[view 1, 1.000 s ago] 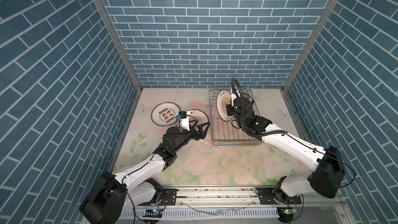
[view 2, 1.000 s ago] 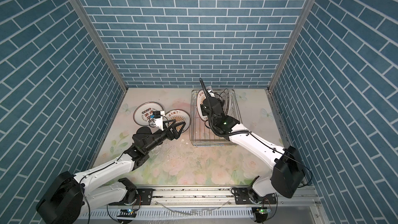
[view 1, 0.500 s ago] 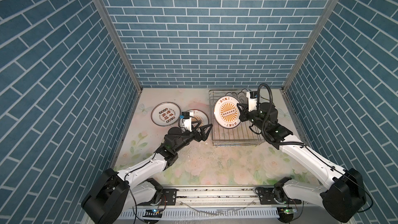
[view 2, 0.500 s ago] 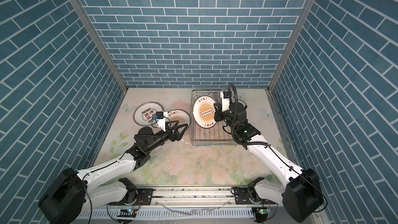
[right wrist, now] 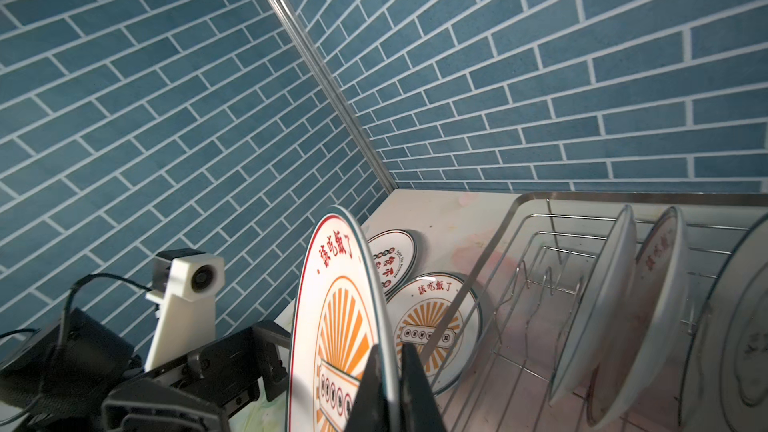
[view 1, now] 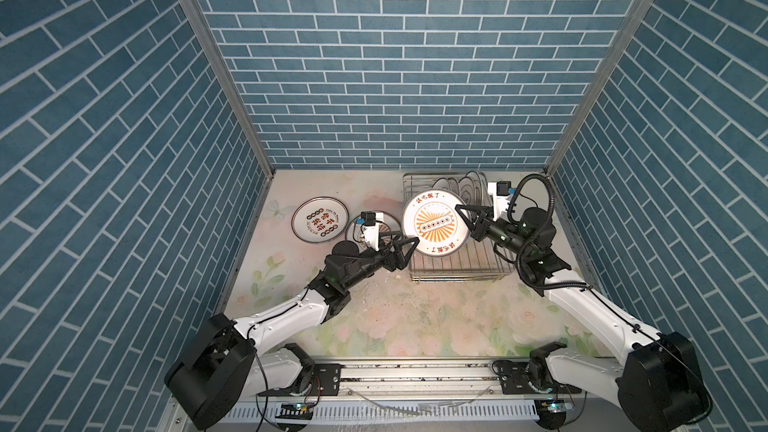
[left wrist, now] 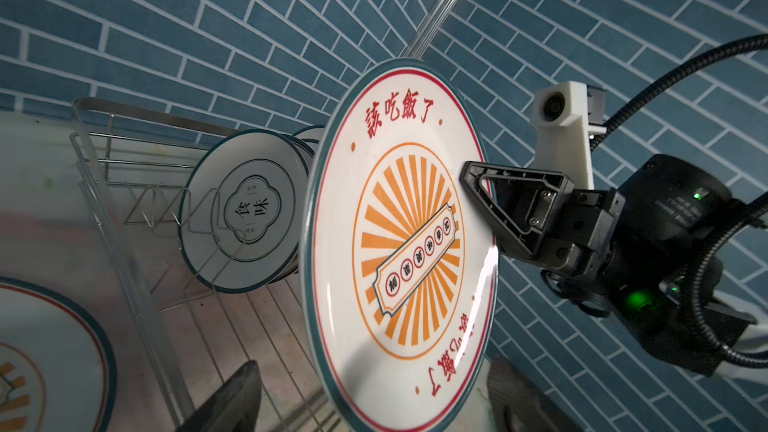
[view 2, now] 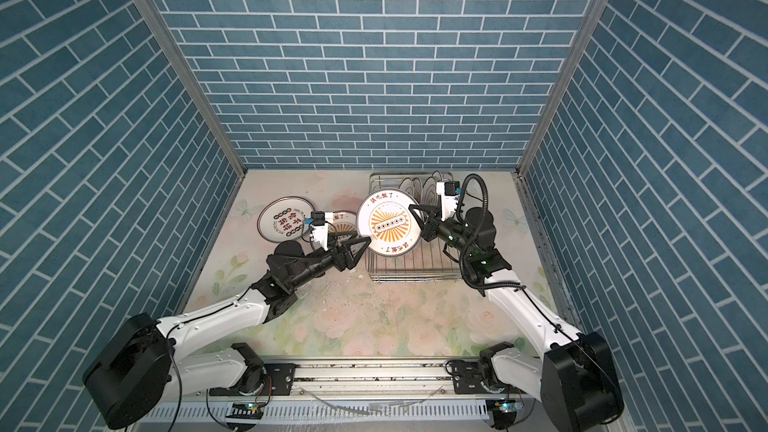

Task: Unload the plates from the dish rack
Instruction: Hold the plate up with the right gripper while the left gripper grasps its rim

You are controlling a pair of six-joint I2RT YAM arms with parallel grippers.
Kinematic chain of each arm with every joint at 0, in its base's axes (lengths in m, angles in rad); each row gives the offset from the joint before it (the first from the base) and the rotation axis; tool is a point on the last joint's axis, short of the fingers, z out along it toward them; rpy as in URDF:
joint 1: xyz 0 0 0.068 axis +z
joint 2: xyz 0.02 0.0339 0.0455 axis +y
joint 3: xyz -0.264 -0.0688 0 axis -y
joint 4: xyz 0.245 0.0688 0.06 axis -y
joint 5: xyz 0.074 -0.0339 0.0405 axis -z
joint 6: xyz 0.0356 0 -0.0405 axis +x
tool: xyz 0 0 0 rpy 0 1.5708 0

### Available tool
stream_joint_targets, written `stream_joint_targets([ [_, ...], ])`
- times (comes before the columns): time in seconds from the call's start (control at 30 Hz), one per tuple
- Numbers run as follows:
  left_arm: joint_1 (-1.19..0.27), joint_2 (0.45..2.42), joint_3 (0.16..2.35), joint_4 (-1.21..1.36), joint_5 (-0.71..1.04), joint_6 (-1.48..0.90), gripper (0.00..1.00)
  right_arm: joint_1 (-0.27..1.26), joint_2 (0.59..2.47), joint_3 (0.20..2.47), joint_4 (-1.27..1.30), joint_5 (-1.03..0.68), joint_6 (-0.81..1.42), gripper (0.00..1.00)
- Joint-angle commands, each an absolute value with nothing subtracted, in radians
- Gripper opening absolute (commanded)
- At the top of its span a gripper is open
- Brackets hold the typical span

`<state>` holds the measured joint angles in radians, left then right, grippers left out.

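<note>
The sunburst plate (view 1: 434,224) stands upright above the rack's (view 1: 457,274) left edge, its right rim pinched tight by the right gripper (view 1: 460,213), its lower edge between the left gripper's (view 1: 409,253) spread jaws.

two flat plates (view 1: 319,224) lie left of the dish rack (view 1: 457,278), upright plates (view 1: 469,189) stand inside it.

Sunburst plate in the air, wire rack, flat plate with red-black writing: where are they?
Held sunburst plate (view 1: 435,224): in a top view, centre of its face.
Dish rack (view 1: 469,266): in a top view, bare wire floor.
Flat lettered plate (view 1: 319,224): in a top view, its middle.
</note>
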<state>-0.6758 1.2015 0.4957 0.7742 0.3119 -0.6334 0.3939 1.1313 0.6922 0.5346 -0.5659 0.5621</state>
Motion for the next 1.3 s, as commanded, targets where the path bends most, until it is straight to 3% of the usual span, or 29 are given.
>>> stream_joint_targets([
  [0.0, -0.690, 1.211, 0.533, 0.762, 0.301, -0.645, 0.69, 0.388, 1.078, 0.674, 0.637, -0.630, 0.613, 0.00],
  [0.23, -0.692, 1.236, 0.545, 0.767, 0.302, -0.668, 0.43, 0.387, 1.075, 0.662, 0.638, -0.639, 0.601, 0.00],
  [0.7, -0.695, 1.279, 0.565, 0.769, 0.311, -0.687, 0.10, 0.387, 1.111, 0.658, 0.662, -0.627, 0.579, 0.00],
  [0.77, -0.695, 1.282, 0.569, 0.766, 0.313, -0.689, 0.02, 0.387, 1.123, 0.661, 0.659, -0.625, 0.578, 0.04],
  [1.07, -0.695, 1.275, 0.569, 0.759, 0.299, -0.694, 0.00, 0.388, 1.158, 0.670, 0.674, -0.639, 0.585, 0.12],
  [1.13, -0.694, 1.275, 0.568, 0.762, 0.295, -0.698, 0.00, 0.388, 1.160, 0.669, 0.678, -0.649, 0.584, 0.20],
  [1.23, -0.694, 1.272, 0.567, 0.753, 0.278, -0.710, 0.00, 0.388, 1.160, 0.670, 0.684, -0.656, 0.588, 0.55],
  [1.27, -0.695, 1.271, 0.572, 0.736, 0.267, -0.714, 0.00, 0.388, 1.159, 0.668, 0.684, -0.653, 0.594, 0.62],
])
